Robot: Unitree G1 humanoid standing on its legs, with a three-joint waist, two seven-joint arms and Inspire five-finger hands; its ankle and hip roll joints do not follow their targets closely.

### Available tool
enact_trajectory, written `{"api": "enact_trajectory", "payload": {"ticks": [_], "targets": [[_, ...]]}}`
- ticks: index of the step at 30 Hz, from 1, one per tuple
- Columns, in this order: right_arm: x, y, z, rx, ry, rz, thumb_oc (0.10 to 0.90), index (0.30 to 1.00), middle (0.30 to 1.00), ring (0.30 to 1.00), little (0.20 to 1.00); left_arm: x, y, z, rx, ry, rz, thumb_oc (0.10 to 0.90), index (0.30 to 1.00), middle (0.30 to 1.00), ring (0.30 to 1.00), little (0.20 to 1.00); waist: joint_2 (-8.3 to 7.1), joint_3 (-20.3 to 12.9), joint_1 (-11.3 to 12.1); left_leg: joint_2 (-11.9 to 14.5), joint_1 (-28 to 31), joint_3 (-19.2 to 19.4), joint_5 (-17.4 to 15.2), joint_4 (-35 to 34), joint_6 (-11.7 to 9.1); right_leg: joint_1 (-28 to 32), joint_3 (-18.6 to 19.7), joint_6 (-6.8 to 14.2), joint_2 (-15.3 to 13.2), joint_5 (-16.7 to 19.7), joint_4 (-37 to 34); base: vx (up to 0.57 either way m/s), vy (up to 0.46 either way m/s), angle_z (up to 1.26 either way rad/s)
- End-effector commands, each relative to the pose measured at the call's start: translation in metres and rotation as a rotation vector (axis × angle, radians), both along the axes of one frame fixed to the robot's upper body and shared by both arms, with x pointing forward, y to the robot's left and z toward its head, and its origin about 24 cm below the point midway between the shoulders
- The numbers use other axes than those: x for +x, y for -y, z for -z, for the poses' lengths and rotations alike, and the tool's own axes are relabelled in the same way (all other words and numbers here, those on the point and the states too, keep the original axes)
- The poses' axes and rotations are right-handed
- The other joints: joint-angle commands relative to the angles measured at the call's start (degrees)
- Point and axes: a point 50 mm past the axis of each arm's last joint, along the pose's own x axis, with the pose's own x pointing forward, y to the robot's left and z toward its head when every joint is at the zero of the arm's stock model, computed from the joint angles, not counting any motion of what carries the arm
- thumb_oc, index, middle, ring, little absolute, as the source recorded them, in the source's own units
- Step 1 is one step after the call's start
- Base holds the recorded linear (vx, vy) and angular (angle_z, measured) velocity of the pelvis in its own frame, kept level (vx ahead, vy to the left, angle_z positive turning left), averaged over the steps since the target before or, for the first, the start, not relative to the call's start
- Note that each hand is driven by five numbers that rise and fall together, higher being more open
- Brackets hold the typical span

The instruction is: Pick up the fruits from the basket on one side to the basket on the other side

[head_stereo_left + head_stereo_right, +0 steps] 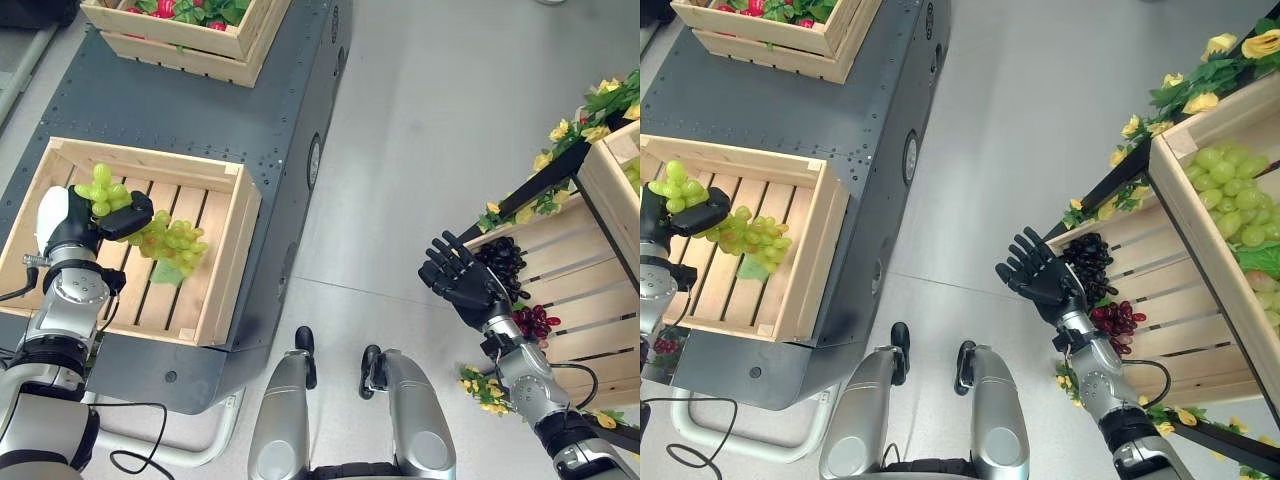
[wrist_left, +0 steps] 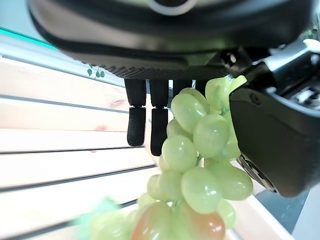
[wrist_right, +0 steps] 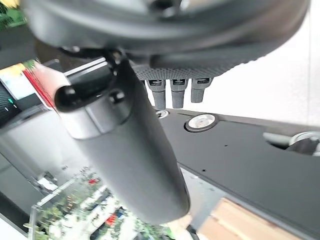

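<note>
A bunch of green grapes (image 1: 170, 242) hangs from my left hand (image 1: 78, 228) over the slatted bottom of a light wooden crate (image 1: 226, 262) on the left. The thumb pinches the bunch's upper end against the palm, and the left wrist view shows the grapes (image 2: 200, 165) pressed beside the thumb (image 2: 280, 135). I cannot tell whether the lower end touches the slats. On the right, my right hand (image 1: 462, 276) is open with fingers spread, holding nothing, just left of a dark grape bunch (image 1: 502, 258) on a wooden shelf (image 1: 580, 300).
Red grapes (image 1: 536, 322) lie on the same shelf, near my right wrist. A higher bin holds more green grapes (image 1: 1230, 195), edged with yellow flowers (image 1: 1185, 85). Another crate of red and green produce (image 1: 190, 28) stands on the dark metal platform (image 1: 200, 110). Grey floor separates both sides.
</note>
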Motion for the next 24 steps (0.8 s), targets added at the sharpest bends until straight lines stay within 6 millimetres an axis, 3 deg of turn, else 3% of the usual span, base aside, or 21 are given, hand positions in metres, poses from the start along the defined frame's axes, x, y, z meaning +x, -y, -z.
{"api": "enact_trajectory", "payload": {"ticks": [1,12,17,21,24], "targets": [[0.01,0.006,-0.04,-0.055,0.209,-0.001,0.8,0.9,0.9,0.9,0.9,-0.003,-0.004,-0.042,-0.108,0.327,0.01,0.4,0.3,0.3,0.3,0.3,3.77,-7.35,-0.94,-4.14,7.81,1.49,-10.24,-0.07,2.58,5.39,1.22,0.79,1.1,4.9,-10.54,0.05,-0.034,-0.05],[0.002,-0.006,-0.029,-0.143,0.187,-0.056,0.8,0.9,0.9,0.9,0.9,-0.002,0.019,-0.034,-0.199,0.448,0.146,0.4,0.3,0.3,0.3,0.3,4.9,-15.99,-0.41,-5.59,18.98,-0.14,-6.73,-13.91,1.19,18.55,0.51,2.05,2.78,8.17,-27.05,0.06,-0.057,0.02],[0.009,-0.012,-0.039,-0.221,0.224,-0.06,0.8,0.9,0.9,0.9,0.9,0.008,0.047,-0.038,-0.221,0.51,0.282,0.4,0.3,0.3,0.3,0.3,5.04,-19.88,-0.08,-5.62,22.25,-1.5,-5.18,-18.61,0.94,22.28,1.16,2.53,3.64,10.57,-32.59,0.05,-0.083,0.08],[0.016,-0.018,-0.052,-0.29,0.261,-0.069,0.8,0.9,0.9,0.9,0.9,0.016,0.063,-0.053,-0.216,0.565,0.374,0.4,0.3,0.3,0.3,0.3,5.13,-21.58,-0.03,-5.59,23.82,-2.54,-4.02,-21.76,0.85,23.89,2.11,2.9,4.18,12.28,-35.94,0.01,-0.075,0.09],[0.028,-0.026,-0.075,-0.306,0.337,-0.076,0.8,0.9,0.9,0.9,0.9,0.022,0.079,-0.073,-0.198,0.615,0.452,0.4,0.3,0.3,0.3,0.3,5.21,-22.75,0.23,-5.46,24.84,-3.18,-2.99,-24.39,0.77,24.94,2.6,3.22,4.56,13.73,-38.68,0.0,-0.094,0.06]]}}
